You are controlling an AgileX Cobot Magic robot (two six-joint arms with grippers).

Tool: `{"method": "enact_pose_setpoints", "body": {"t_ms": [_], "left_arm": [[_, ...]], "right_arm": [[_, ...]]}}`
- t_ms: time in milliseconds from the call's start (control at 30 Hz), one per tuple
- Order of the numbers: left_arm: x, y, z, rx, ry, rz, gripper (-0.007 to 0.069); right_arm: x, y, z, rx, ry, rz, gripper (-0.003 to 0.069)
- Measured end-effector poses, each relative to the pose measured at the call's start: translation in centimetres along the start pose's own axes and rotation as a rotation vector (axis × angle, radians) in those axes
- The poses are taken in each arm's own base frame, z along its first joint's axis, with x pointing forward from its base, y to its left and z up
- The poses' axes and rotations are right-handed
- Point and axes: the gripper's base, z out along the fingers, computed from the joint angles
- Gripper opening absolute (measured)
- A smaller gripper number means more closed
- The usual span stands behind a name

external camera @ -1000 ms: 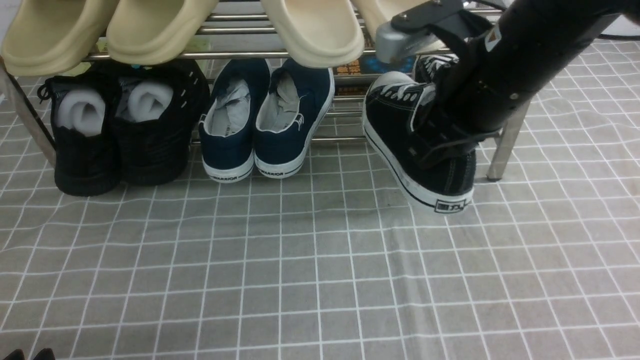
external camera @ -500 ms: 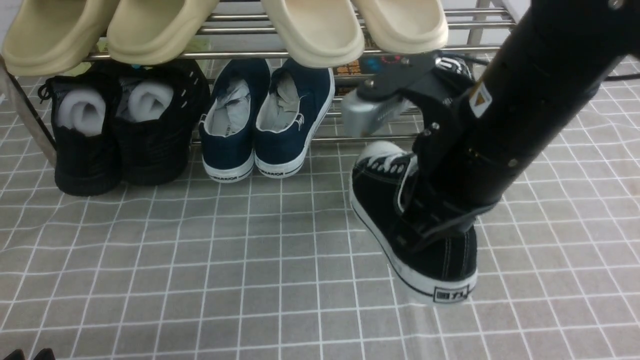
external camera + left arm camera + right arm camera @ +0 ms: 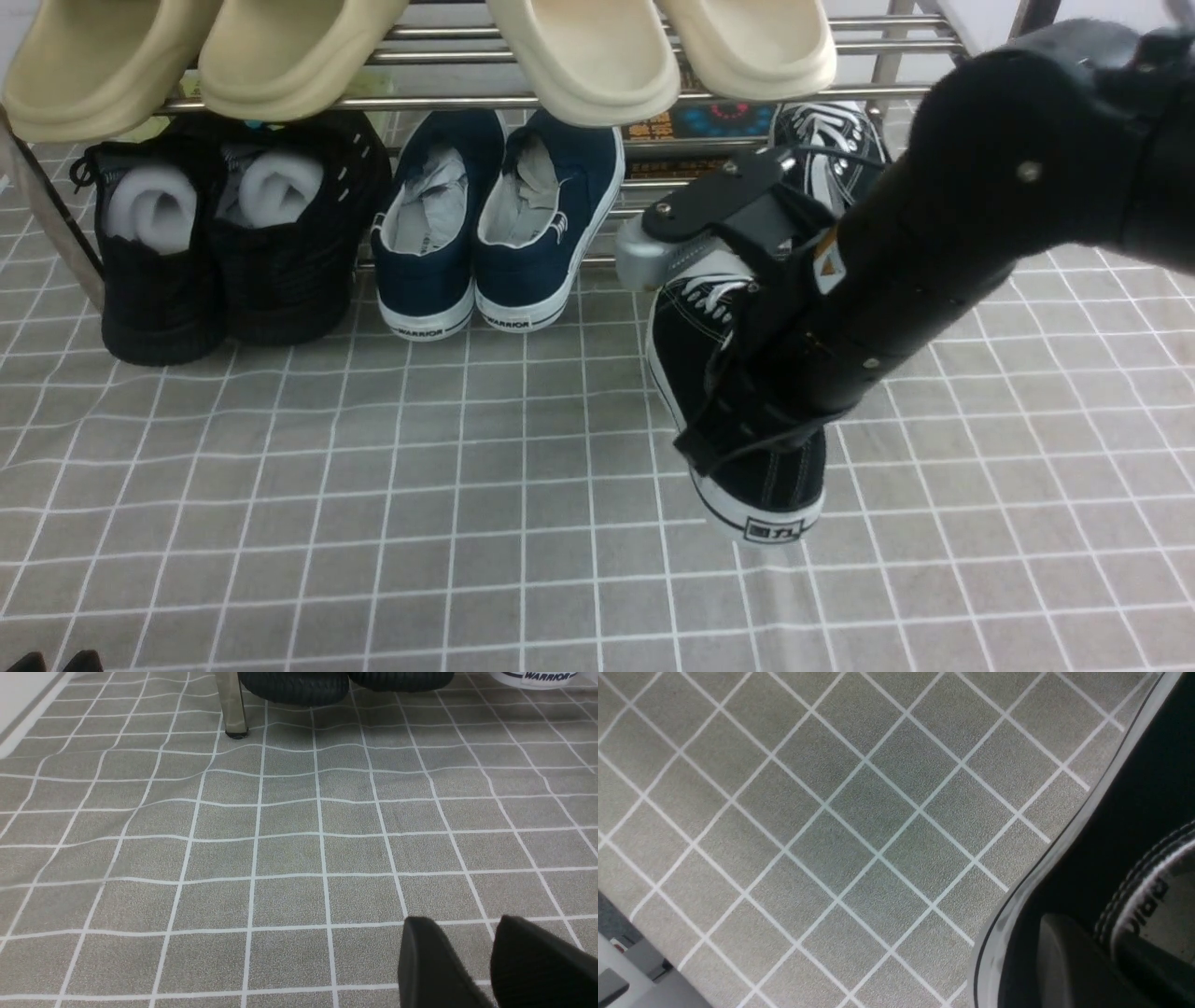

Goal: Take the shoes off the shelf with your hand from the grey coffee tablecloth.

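With my right gripper (image 3: 1083,935), I pinch the collar wall of 1 black canvas sneaker (image 3: 689,350), its laced toe towards the rack (image 3: 896,91) and its heel towards me. It is out in front of the rack, over the grey coffee tablecloth (image 3: 485,523); I can't quite tell whether the sole touches the cloth. Its mate (image 3: 840,140) sits at the rack, partly behind my arm. My left gripper (image 3: 465,924) has its 2 fingers slightly apart above the cloth, with nothing between them.
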Motion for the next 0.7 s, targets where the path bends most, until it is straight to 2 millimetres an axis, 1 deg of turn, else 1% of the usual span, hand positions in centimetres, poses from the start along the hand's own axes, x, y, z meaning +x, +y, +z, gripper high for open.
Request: {"method": "enact_pose_setpoints", "body": {"t_ms": [167, 200, 233, 367, 433, 467, 533, 567, 600, 700], "left_arm": [[0.0, 0.0, 0.0, 0.0, 0.0, 0.0, 0.024], [0.0, 0.0, 0.0, 0.0, 0.0, 0.0, 0.024], [0.0, 0.0, 0.0, 0.0, 0.0, 0.0, 0.024], [0.0, 0.0, 0.0, 0.0, 0.0, 0.0, 0.024], [0.0, 0.0, 0.0, 0.0, 0.0, 0.0, 0.024], [0.0, 0.0, 0.0, 0.0, 0.0, 0.0, 0.024], [0.0, 0.0, 0.0, 0.0, 0.0, 0.0, 0.024], [0.0, 0.0, 0.0, 0.0, 0.0, 0.0, 0.024], [0.0, 0.0, 0.0, 0.0, 0.0, 0.0, 0.024], [0.0, 0.0, 0.0, 0.0, 0.0, 0.0, 0.024]], "right_arm": [[-0.3, -0.4, 2.5, 0.007, 0.018, 0.014, 0.0022], [-0.3, -0.4, 2.7, 0.008, 0.019, 0.017, 0.0023], [-0.4, -0.5, 3.4, 0.01, 0.021, 0.032, 0.0027], [-0.6, -0.7, 4.4, 0.013, 0.02, 0.061, 0.0064], [-0.6, -0.7, 4.6, 0.014, 0.023, 0.066, 0.0113], [-0.5, -0.7, 4.6, 0.013, 0.029, 0.066, 0.0164], [-0.6, -0.7, 4.3, 0.012, 0.027, 0.069, 0.0207], [-0.7, -0.6, 4.1, 0.011, 0.027, 0.074, 0.0244], [-1.0, -0.5, 3.2, 0.011, 0.016, 0.072, 0.0332], [-1.9, -0.5, 1.2, 0.037, -0.02, 0.041, 0.0463]]}}
